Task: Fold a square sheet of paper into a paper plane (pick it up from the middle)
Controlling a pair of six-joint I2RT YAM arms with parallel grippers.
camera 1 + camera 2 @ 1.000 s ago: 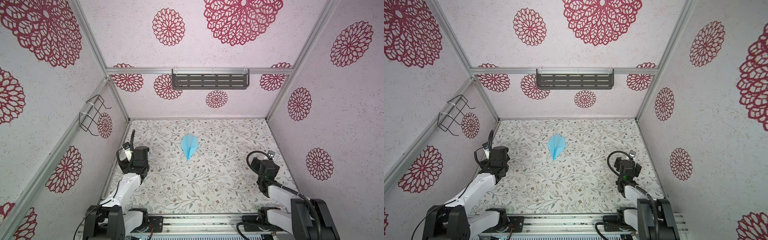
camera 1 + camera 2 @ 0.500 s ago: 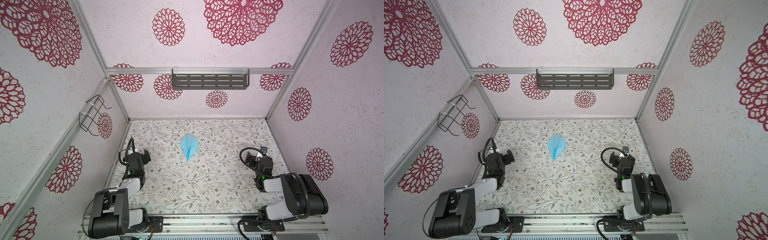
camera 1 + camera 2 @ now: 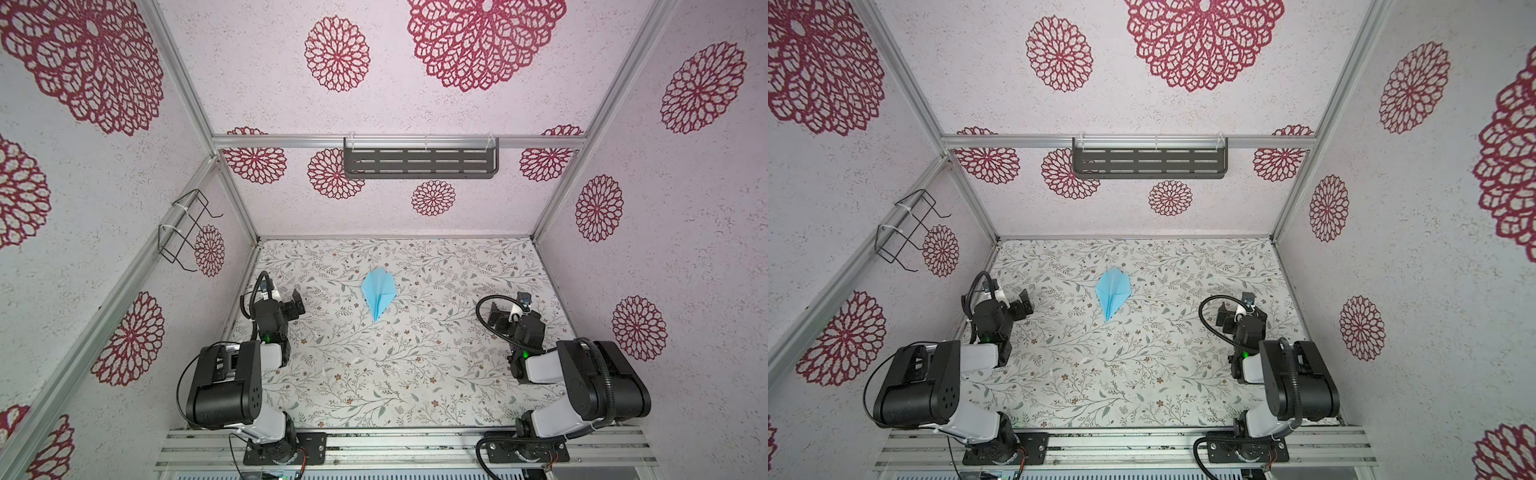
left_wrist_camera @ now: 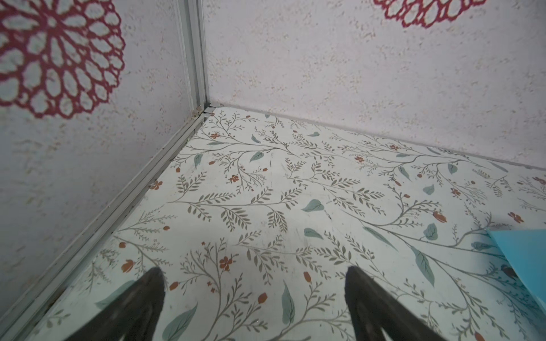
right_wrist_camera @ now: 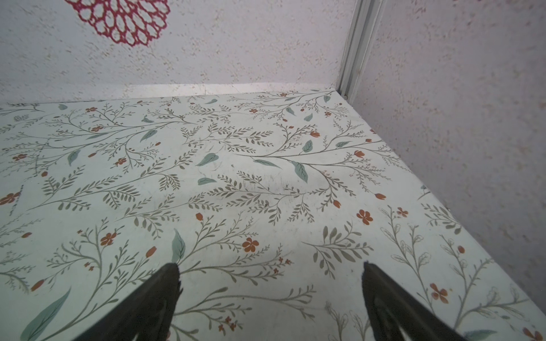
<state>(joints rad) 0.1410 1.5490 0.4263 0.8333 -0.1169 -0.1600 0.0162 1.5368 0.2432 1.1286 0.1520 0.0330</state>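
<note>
Left wrist view showed the left gripper [image 4: 254, 271] wide, empty; right gripper [image 5: 270, 267] likewise. Both arms had retracted to the left and right sides of the table; the slim light-blue paper plane [image 3: 378, 293] stayed mid-table, untouched: folding apparently complete.

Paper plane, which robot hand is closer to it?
Left. The left hand is open, left of the paper plane and not touching it. The right hand, also open, is farther away on the other side.

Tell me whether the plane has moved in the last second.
No. The plane lies where it did, just as far from the back wall, its nose pointing away from that wall as before.
</note>
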